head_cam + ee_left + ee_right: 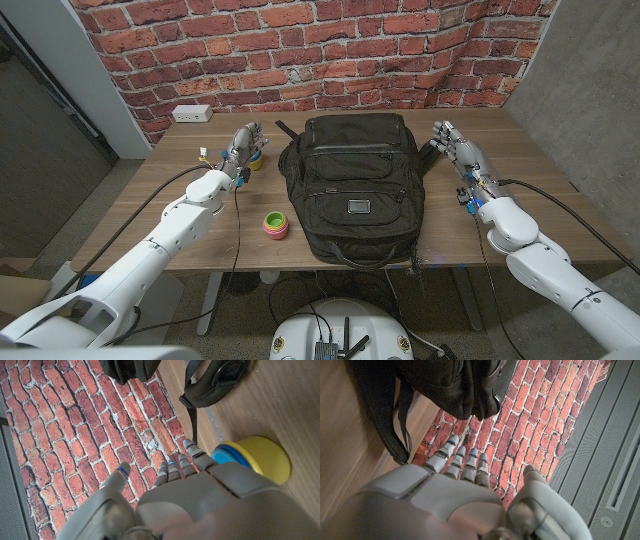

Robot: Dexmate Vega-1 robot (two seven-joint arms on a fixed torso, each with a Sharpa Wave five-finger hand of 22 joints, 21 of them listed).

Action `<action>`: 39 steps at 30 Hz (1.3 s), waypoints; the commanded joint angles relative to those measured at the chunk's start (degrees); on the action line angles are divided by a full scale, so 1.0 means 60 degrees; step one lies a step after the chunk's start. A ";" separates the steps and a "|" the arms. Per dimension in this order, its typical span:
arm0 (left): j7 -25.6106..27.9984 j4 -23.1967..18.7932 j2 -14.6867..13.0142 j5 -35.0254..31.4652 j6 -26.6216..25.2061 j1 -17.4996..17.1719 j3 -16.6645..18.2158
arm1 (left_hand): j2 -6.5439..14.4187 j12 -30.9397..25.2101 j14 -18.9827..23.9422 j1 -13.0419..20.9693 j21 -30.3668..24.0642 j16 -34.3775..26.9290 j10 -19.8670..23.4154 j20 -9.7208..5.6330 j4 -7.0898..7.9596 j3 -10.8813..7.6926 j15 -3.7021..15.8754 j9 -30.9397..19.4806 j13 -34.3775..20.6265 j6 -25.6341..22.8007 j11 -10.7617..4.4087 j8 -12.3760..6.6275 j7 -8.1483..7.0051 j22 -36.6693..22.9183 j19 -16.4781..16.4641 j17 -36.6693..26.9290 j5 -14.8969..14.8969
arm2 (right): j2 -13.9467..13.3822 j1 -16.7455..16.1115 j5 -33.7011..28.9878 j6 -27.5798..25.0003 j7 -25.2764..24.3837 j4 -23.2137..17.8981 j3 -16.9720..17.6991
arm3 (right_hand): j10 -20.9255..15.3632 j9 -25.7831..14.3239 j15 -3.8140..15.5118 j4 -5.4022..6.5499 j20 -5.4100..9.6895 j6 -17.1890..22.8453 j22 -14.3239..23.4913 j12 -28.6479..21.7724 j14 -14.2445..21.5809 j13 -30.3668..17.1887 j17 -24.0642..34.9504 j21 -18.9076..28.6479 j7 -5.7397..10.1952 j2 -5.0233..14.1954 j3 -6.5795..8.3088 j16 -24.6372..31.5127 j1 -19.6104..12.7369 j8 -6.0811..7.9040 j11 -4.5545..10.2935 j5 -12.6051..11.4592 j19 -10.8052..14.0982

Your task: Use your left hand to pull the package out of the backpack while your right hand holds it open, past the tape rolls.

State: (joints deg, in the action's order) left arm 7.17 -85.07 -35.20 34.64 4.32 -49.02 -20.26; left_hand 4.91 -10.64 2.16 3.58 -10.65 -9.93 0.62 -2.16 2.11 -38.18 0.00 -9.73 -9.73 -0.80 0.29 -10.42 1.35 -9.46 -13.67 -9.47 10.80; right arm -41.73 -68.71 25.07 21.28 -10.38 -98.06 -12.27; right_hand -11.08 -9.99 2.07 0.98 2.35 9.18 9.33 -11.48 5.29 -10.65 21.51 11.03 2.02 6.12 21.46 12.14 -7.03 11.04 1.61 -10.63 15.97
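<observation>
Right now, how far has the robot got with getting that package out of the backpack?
Barely started. The black backpack lies on the wooden table, apparently closed, with no package visible. The left hand stands beside it near a yellow and blue stack of nested cups, holding nothing; the right hand waits at the other side, also holding nothing. Another stack of nested cups sits in front. Opening, holding and pulling all remain.

The backpack [350,185] is black woven cloth, matt, with a small glossy badge. The worktop [540,190] is smooth wood with a dull sheen. Each stack of cups looks like plastic, perhaps. The left robot hand [243,147] is matt grey plastic; the wall [300,50] is a creased sheet printed with a brick pattern
</observation>
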 commanded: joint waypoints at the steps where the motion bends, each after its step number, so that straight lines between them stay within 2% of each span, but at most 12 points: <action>1: 0.0072 -0.0122 -0.0077 0.0008 -0.0206 -0.0039 0.0002 | 0.0462 -0.0071 0.0103 -0.0006 -0.0063 -0.0057 0.0080 -0.0281 -0.0053 -0.0023 -0.0018 -0.0035 -0.0045 -0.0091 -0.0045 -0.0027 -0.0016 -0.0032 -0.0084 -0.0030 0.0022 | -0.0255 -0.0915 -0.0977 0.0001 -0.0618 -0.0894 0.0388 | -0.0101 -0.0041 0.0183 -0.0088 0.0109 0.0091 0.0034 -0.0037 0.0124 -0.0034 -0.0010 0.0074 0.0016 -0.0005 0.0006 0.0071 -0.0068 0.0036 -0.0007 -0.0038 0.0131; 7: 0.0127 -0.0129 -0.0054 0.0037 -0.0312 -0.0020 -0.0009 | 0.0467 -0.0068 0.0121 -0.0004 -0.0064 -0.0057 0.0087 -0.0280 -0.0074 -0.0034 -0.0007 -0.0036 -0.0045 -0.0110 -0.0045 -0.0029 -0.0030 -0.0032 -0.0096 -0.0030 0.0020 | -0.0039 -0.1287 -0.1684 0.0100 -0.1199 -0.1223 0.0543 | -0.0255 -0.0044 0.0163 -0.0132 0.0081 0.0345 0.0033 -0.0069 0.0286 -0.0035 -0.0060 0.0076 0.0000 -0.0003 0.0001 0.0120 -0.0051 0.0108 -0.0024 -0.0024 0.0235; 16: 0.0310 -0.0400 -0.0325 -0.0172 -0.0739 0.0066 -0.0043 | 0.0479 -0.0053 0.0117 -0.0005 -0.0058 -0.0045 0.0070 -0.0290 -0.0107 -0.0056 0.0006 -0.0037 -0.0045 -0.0097 -0.0043 -0.0014 -0.0047 -0.0033 -0.0100 -0.0032 0.0018 | -0.0122 -0.2069 -0.2865 -0.0184 -0.1686 -0.2013 0.0882 | -0.0284 -0.0044 0.0164 -0.0195 0.0077 0.0359 0.0032 -0.0053 0.0326 -0.0035 -0.0106 0.0059 0.0051 0.0003 0.0004 0.0123 -0.0065 0.0081 -0.0022 -0.0016 0.0277; 29: 0.0178 -0.0367 -0.0297 -0.0121 -0.0680 0.0038 -0.0061 | 0.0484 -0.0049 0.0116 -0.0015 -0.0054 -0.0038 0.0074 -0.0287 -0.0137 -0.0073 0.0007 -0.0038 -0.0046 -0.0093 -0.0072 -0.0007 -0.0066 -0.0034 -0.0103 -0.0036 0.0014 | 0.0059 -0.2982 -0.4223 -0.0379 -0.2094 -0.2834 0.1375 | -0.0274 -0.0046 0.0173 -0.0332 0.0053 0.0345 0.0031 -0.0021 0.0422 -0.0035 -0.0185 0.0063 0.0060 -0.0074 0.0003 0.0127 -0.0130 0.0045 -0.0027 0.0003 0.0387; 39: 0.0170 -0.0436 -0.0339 -0.0099 -0.0697 -0.0019 -0.0040 | 0.0489 -0.0055 0.0131 -0.0024 -0.0056 -0.0041 0.0099 -0.0301 -0.0153 -0.0083 0.0008 -0.0039 -0.0046 -0.0101 -0.0073 -0.0007 -0.0078 -0.0035 -0.0120 -0.0038 0.0012 | 0.0117 -0.3544 -0.5697 -0.0677 -0.2290 -0.3339 0.1576 | -0.0267 -0.0049 0.0199 -0.0435 0.0083 0.0154 0.0031 0.0002 0.0454 -0.0036 -0.0240 0.0055 0.0139 -0.0084 0.0009 0.0123 -0.0176 -0.0043 0.0036 0.0020 0.0464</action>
State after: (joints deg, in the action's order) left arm 8.42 -87.33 -36.95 33.90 0.44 -48.81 -20.54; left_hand 4.91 -10.64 2.46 3.58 -10.65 -9.92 0.92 -2.35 1.49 -38.82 0.31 -9.72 -9.73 -1.09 -0.01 -10.42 1.05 -9.45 -13.85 -9.47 10.80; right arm -41.60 -85.59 -0.31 18.96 -22.31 -114.07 -4.65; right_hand -12.38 -9.99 2.36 -1.23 2.36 10.50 9.34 -11.48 7.42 -10.81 19.97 11.31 2.75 5.59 21.36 12.59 -7.57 11.01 1.74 -10.63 18.02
